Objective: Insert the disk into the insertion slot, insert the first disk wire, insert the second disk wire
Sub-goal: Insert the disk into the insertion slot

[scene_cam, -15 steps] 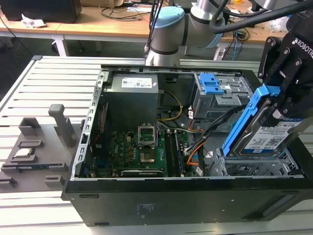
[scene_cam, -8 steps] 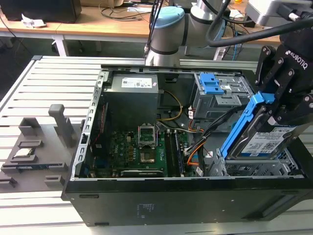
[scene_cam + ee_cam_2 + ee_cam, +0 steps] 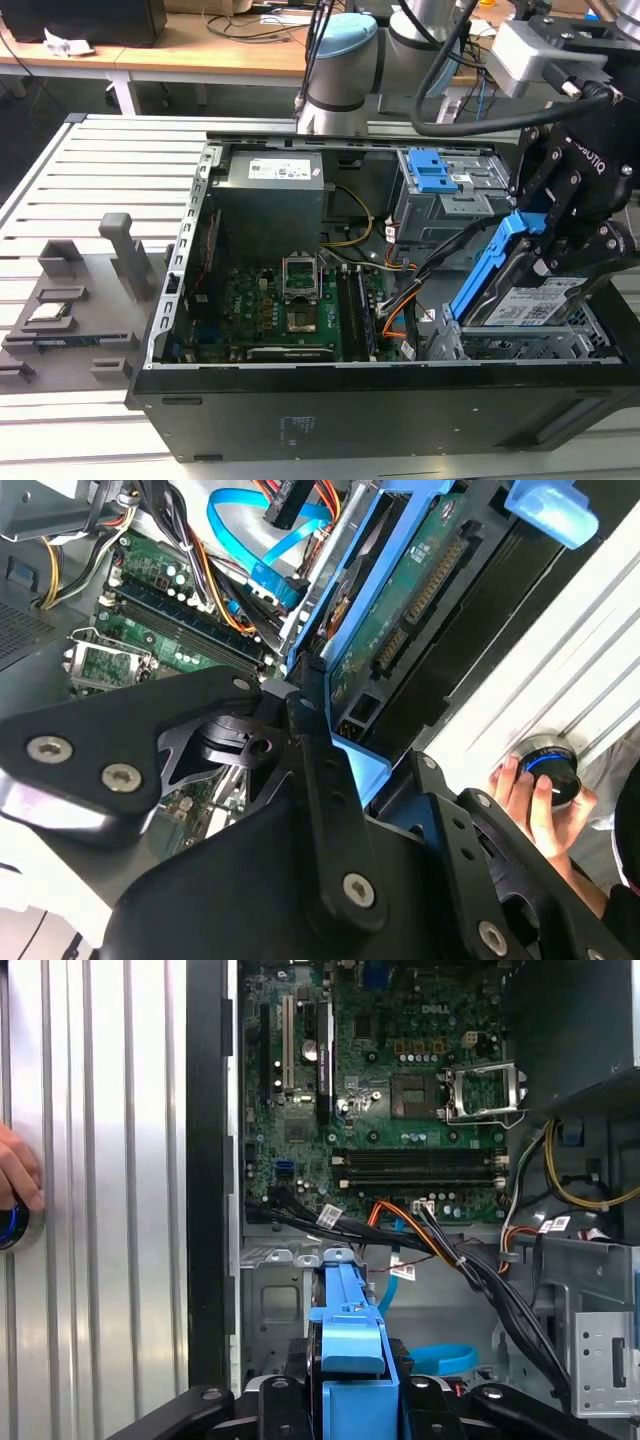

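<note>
gripper (image 3: 528, 232): clenched on the upper end of the disk (image 3: 535, 303).
disk: tilted, lower end at the slot (image 3: 510, 345), likely angled so it can slide in.

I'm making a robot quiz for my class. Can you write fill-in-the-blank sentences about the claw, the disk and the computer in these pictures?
1. The claw grips the disk by its ____ plastic frame.
2. The disk leans over the insertion slot, a cage made of silver ____.
3. The circuit board inside the computer is ____.
4. In the second wrist view, a person's ____ rests on a round knob.

Missing words: blue; metal; green; hand.
</note>
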`<action>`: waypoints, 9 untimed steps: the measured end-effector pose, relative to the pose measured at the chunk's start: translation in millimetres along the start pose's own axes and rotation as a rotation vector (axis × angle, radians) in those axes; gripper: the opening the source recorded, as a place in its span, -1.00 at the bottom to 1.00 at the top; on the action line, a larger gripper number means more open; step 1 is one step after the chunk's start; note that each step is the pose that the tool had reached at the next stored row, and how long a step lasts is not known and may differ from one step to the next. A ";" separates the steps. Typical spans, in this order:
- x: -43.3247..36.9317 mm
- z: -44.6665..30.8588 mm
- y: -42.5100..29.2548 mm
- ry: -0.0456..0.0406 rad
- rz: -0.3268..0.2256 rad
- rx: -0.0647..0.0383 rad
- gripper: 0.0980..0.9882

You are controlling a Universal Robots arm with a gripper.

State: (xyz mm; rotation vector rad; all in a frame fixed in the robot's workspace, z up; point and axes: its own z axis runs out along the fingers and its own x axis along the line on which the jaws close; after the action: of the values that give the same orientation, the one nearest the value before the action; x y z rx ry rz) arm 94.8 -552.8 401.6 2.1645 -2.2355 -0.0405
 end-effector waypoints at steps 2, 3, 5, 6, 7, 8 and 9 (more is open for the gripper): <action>-0.1 6.7 -0.3 -0.0001 0.000 0.000 -0.39; 0.0 8.3 -0.3 -0.0001 0.000 0.000 -0.39; -0.1 12.3 -0.5 0.0000 0.000 0.000 -0.39; -0.1 13.3 -0.5 0.0000 0.000 0.000 -0.39; -0.1 14.3 -0.6 -0.0001 0.000 0.000 -0.39; -0.1 15.4 -0.6 0.0001 0.000 0.000 -0.39; -0.1 15.7 -0.6 0.0000 0.000 0.000 -0.39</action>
State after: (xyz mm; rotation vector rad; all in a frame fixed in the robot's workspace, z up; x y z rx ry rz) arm 94.8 -552.7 385.9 2.1645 -2.2355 -0.0405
